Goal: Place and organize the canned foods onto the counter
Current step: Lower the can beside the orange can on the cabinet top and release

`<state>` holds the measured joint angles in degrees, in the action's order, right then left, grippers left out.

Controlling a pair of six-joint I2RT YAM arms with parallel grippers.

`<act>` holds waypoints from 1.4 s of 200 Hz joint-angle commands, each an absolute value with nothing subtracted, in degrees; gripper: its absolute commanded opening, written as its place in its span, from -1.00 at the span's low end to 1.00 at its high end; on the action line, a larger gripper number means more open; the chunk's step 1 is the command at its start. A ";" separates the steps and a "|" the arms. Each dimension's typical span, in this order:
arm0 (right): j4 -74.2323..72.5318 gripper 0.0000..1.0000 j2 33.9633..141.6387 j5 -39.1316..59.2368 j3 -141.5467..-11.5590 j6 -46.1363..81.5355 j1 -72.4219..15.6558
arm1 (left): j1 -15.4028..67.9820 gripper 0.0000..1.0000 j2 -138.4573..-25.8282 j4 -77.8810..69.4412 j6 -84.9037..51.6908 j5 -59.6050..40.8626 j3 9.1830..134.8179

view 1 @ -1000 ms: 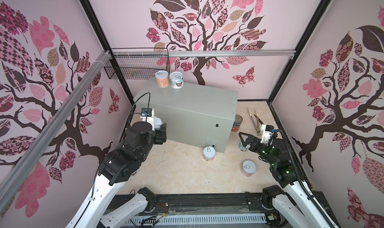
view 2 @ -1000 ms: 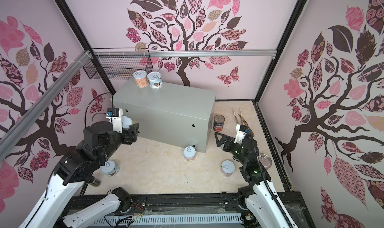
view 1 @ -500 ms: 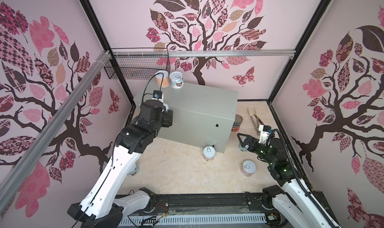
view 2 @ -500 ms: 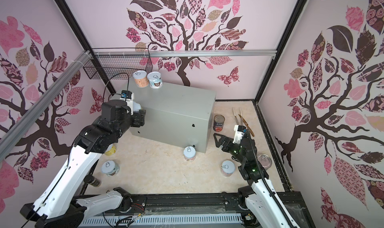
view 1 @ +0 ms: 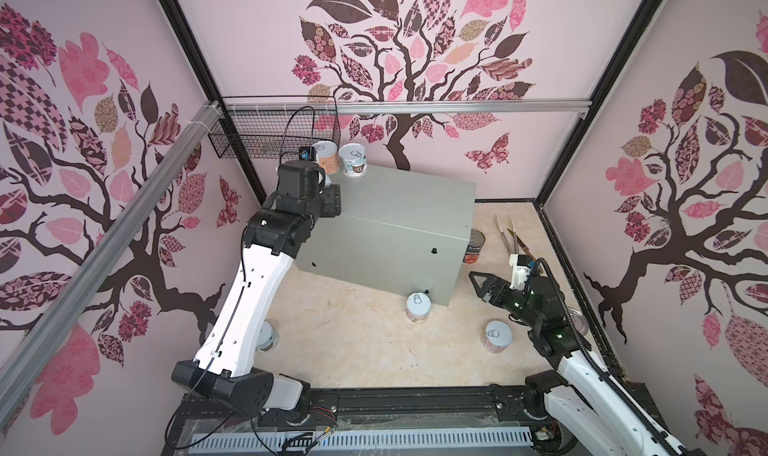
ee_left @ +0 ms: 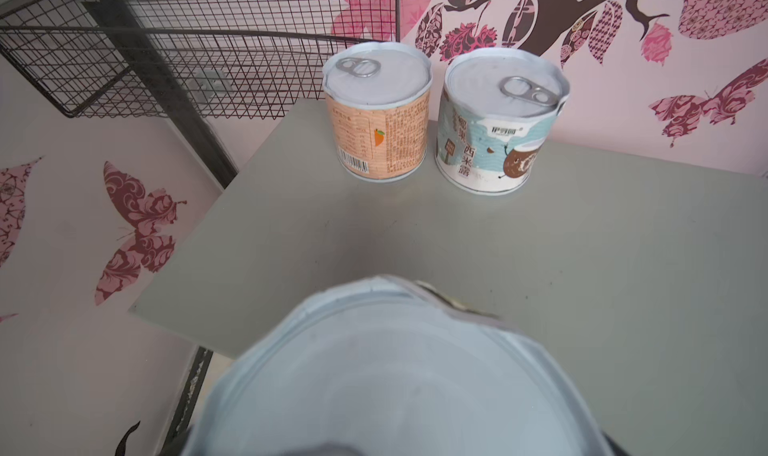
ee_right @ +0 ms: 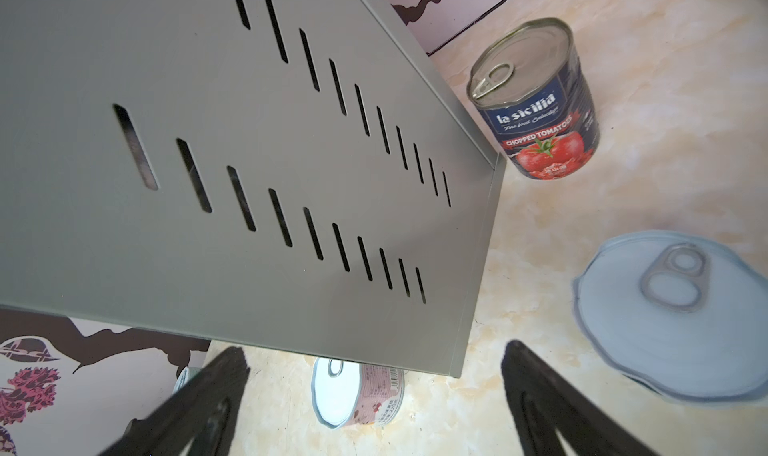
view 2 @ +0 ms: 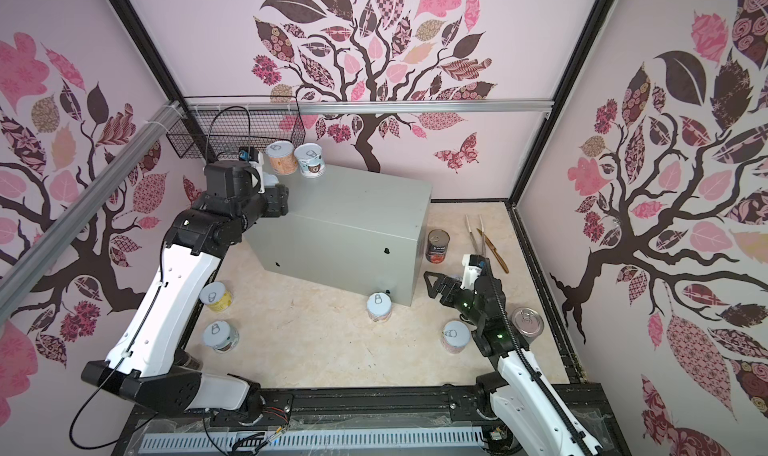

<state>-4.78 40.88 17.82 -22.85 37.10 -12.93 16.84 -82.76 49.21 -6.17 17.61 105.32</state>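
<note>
Left jaws gripped a pale-lidded can (ee_left: 395, 375) over the left end of the worktop (view 1: 407, 200); right jaws gaped wide, empty, beside its right end.

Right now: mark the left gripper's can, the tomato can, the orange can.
held can (ee_left: 395, 383): left wrist view, pale end face.
tomato can (ee_right: 540, 129): right wrist view, label.
orange can (ee_left: 378, 142): left wrist view, label.

Bright even light w/ soft shadows; fisheye edges; closest can (ee_left: 395, 383) blurred
</note>
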 commanded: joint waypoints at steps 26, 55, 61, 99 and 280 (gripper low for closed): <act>-9.01 0.98 42.75 19.86 -21.46 36.69 -12.66 | 11.95 0.06 -88.22 48.70 -7.98 15.00 117.77; -9.79 0.97 43.54 20.21 -21.09 36.71 -12.74 | 11.43 0.07 -90.88 49.09 -8.50 15.95 119.47; -9.92 0.98 43.74 20.31 -21.01 36.62 -12.75 | 11.46 0.07 -91.41 49.31 -8.68 15.75 119.95; -10.28 0.98 44.30 20.57 -20.94 36.56 -12.85 | 11.30 0.07 -93.78 49.98 -9.13 14.80 121.72; -10.96 0.98 45.79 20.83 -20.59 36.44 -13.03 | 9.19 0.31 -99.64 50.32 -8.42 15.30 122.41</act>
<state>-9.69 45.60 20.21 -20.16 37.08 -12.95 9.72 -98.39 52.82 -8.88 15.14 118.85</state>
